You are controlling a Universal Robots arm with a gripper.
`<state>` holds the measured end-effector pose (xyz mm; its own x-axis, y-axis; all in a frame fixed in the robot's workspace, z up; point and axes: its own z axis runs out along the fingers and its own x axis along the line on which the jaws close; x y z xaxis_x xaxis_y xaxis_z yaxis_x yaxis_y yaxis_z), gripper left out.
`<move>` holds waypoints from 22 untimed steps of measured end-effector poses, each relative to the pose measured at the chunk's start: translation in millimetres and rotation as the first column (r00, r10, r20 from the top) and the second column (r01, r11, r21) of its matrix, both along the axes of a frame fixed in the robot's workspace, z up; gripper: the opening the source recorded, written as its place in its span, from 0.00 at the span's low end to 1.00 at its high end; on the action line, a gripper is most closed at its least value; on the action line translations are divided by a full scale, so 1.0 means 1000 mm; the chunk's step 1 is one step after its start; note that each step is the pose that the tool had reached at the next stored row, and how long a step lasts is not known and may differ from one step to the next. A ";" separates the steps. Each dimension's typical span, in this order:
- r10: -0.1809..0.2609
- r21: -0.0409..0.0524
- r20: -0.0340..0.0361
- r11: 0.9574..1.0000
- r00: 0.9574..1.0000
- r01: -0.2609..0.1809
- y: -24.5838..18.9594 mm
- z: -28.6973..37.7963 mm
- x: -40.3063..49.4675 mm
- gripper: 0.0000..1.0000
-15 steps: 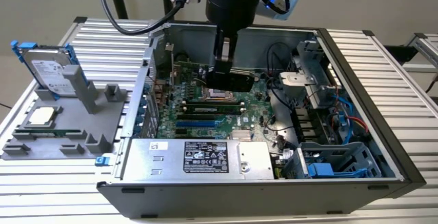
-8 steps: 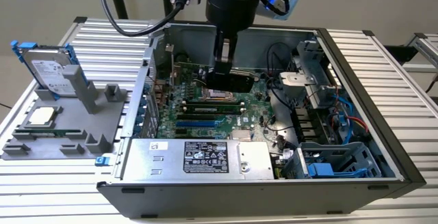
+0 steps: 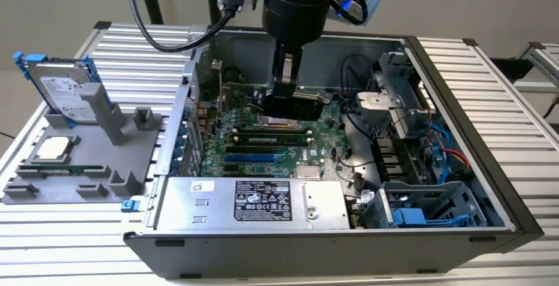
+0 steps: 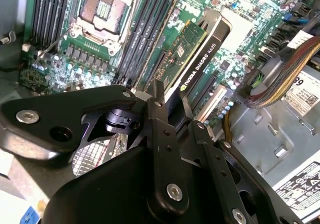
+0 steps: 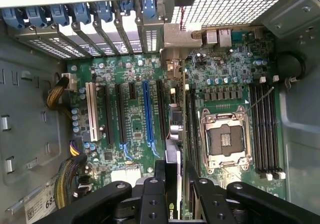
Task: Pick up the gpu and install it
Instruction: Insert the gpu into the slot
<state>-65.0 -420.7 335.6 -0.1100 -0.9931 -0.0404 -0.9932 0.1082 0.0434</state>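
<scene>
Gripper (image 4: 170, 97) clamped on the gpu (image 4: 197, 52), card held on edge above the motherboard (image 5: 130, 114) inside the open computer case (image 3: 454, 89).

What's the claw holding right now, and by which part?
The claw is shut on the gpu, gripping the card edge-on near the middle, over the motherboard.
</scene>
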 end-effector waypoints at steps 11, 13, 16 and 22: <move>0.000 0.000 0.000 1.000 1.000 0.000 0.0000 -0.0025 0.0000 0.00; 0.000 0.000 0.000 1.000 1.000 0.000 0.0000 -0.0026 0.0000 0.00; 0.000 0.000 0.000 1.000 1.000 0.000 0.0000 -0.0025 0.0000 0.00; 0.000 0.000 0.000 1.000 1.000 0.000 0.0001 -0.0040 0.0000 0.00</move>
<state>-65.0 -420.6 331.6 -0.1100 -0.9931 -0.0405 -0.9932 0.1082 0.0432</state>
